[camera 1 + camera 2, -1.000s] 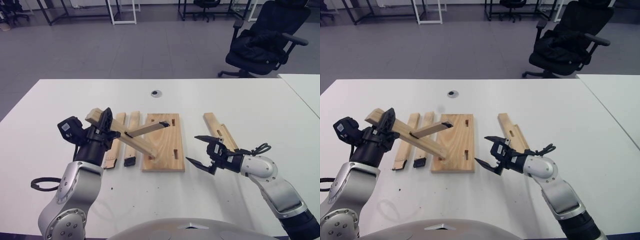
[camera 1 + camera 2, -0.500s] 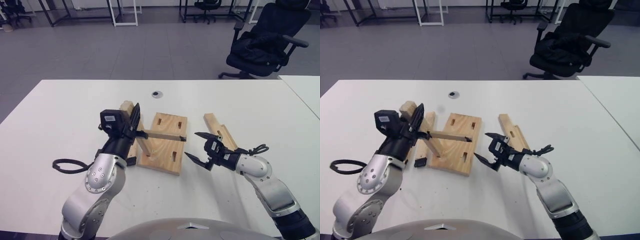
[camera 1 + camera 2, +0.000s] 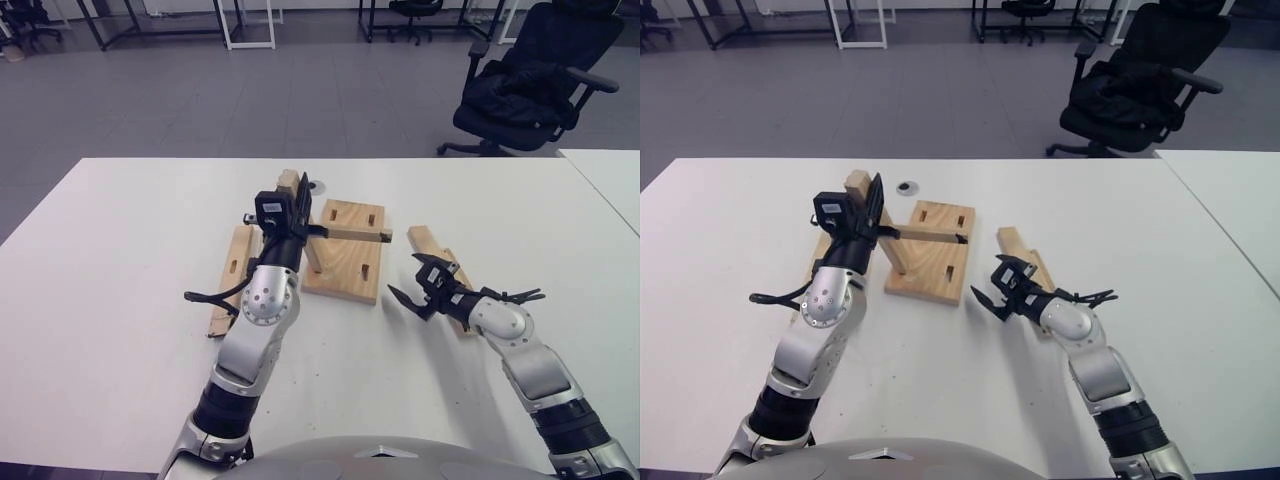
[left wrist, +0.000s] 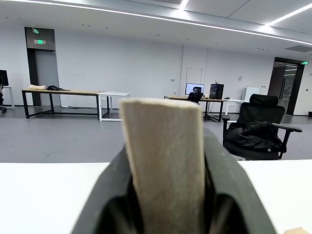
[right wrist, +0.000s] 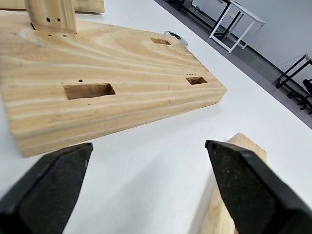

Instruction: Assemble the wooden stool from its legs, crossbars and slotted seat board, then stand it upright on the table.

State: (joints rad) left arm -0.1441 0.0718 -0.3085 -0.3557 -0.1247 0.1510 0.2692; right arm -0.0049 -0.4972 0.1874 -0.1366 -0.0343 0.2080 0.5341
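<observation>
You're in an open office, black swivel chair beyond the white table, metal-framed desks farther behind it, grey floor

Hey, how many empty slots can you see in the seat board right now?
3. The far-left slot and far-right slot lie along the seat board's far edge; the near slot is toward the right gripper. A fourth may be hidden under the leg held by the left gripper.

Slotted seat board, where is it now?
In the left eye view the slotted seat board lies mid-table, between the left pincer holding a leg and the open right pincer.
</observation>
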